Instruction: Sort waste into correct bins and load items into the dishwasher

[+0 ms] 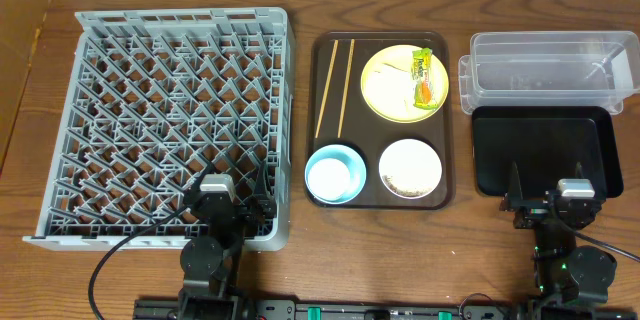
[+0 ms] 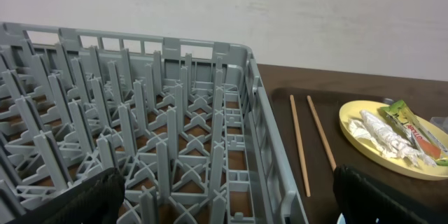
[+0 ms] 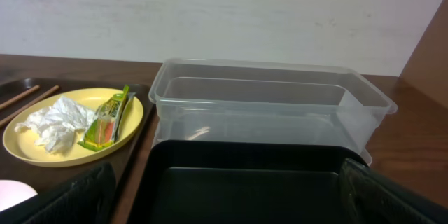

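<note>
Wrapper [image 1: 423, 75] and tissue [image 3: 59, 122] on plate [image 1: 381, 86], left gripper [image 1: 233, 185] low over rack [image 1: 150, 90] corner, right gripper [image 1: 558, 178] at black tray [image 1: 545, 145] edge, both jaws spread wide

Left hand [image 1: 232, 182] and right hand [image 1: 560, 178] are black, capped grey.

i'm checking all three feeds: no lettering i can read. the snack wrapper [image 3: 106, 122] on the plate [image 3: 17, 140] shows orange marks, but its print is too small.
</note>
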